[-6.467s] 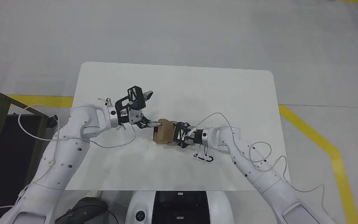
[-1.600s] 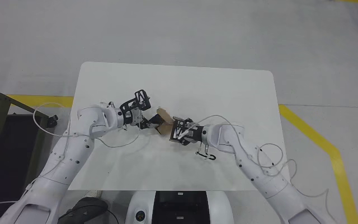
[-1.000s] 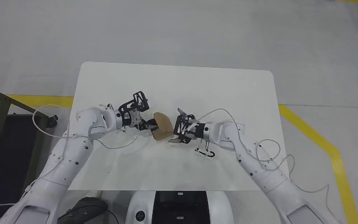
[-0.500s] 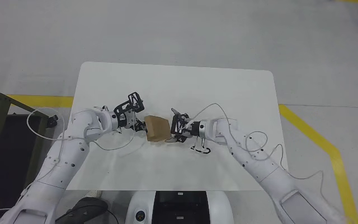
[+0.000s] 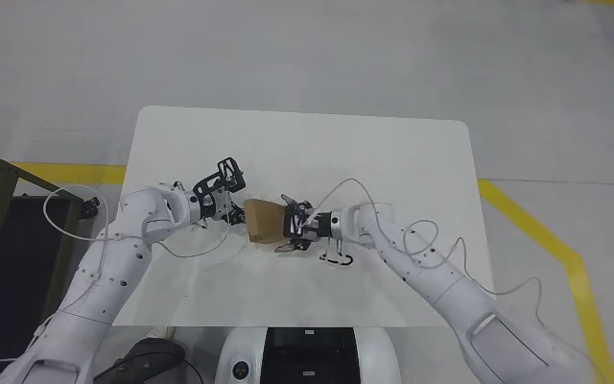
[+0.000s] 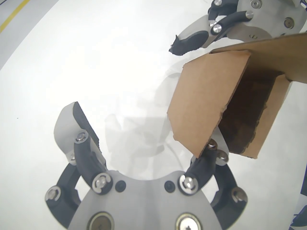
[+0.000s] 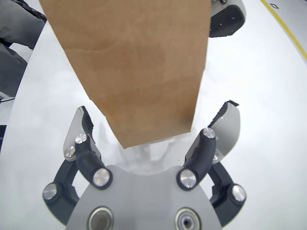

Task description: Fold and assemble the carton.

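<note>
Right gripper (image 7: 156, 110), wide open and empty, has moved astride the carton (image 5: 266, 218); left gripper (image 6: 144, 125) sits open opposite. Flap folding likely follows.

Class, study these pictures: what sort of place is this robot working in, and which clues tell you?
Likely a robotics lab or factory test bay: a white table on a smooth grey floor, yellow lines marked on that floor, and a carton as the workpiece.
</note>
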`<state>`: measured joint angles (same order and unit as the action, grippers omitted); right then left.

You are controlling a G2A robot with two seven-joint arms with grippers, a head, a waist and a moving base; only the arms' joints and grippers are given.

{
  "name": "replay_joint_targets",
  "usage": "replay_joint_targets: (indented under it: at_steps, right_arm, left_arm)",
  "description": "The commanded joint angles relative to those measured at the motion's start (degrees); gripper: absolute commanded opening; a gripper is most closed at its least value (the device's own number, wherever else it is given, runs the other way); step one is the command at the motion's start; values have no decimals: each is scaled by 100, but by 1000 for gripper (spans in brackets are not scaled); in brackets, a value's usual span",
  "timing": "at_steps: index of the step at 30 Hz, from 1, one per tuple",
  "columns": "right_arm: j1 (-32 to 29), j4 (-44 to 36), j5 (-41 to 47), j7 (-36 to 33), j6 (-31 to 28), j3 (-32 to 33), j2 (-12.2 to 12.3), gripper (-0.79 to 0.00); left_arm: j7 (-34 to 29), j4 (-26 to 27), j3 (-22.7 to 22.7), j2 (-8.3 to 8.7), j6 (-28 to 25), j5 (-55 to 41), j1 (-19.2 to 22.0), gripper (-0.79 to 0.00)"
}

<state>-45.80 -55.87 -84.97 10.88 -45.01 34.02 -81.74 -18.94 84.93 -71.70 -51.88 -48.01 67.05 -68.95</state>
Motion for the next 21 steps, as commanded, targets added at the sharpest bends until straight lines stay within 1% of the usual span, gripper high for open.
replay_joint_targets:
  at_steps: [1, 4, 5, 6, 7, 8, 9, 10, 16, 21]
  right_arm:
    - [42, 131, 5, 63, -14, -77, -55, 0]
    - [113, 290, -3, 177, -45, -158, -124, 0]
    - [133, 337, -11, 218, -49, -179, -143, -31]
    - [152, 389, -17, 252, -57, -197, -160, -197]
    - [170, 440, -27, 285, -55, -213, -177, -425]
    - [189, 489, -36, 323, -52, -228, -193, -520]
    - [205, 542, -42, 363, -55, -243, -209, -573]
    - [222, 588, -52, 397, -54, -257, -225, -785]
    - [294, 782, -79, 664, -62, -289, -289, -785]
    - [326, 757, -199, 782, 24, -180, -240, -785]
  left_arm:
    - [10, 3, 0, 1, 1, 7, -3, 0]
    - [14, 6, -2, 3, 2, 10, -8, 0]
    - [12, 7, -4, 4, 4, 13, -11, 0]
    - [9, 10, -7, 5, 8, 17, -14, 0]
    - [8, 13, -9, 6, 8, 17, -17, 0]
    - [12, 13, -15, 7, 15, 10, -22, 0]
    - [11, 17, -20, 9, 14, 9, -26, 0]
    - [12, 19, -27, 11, 15, 5, -31, 0]
    - [16, 40, -53, 17, 41, -18, -65, 0]
    - [231, 95, -171, 26, 118, -98, -98, 0]
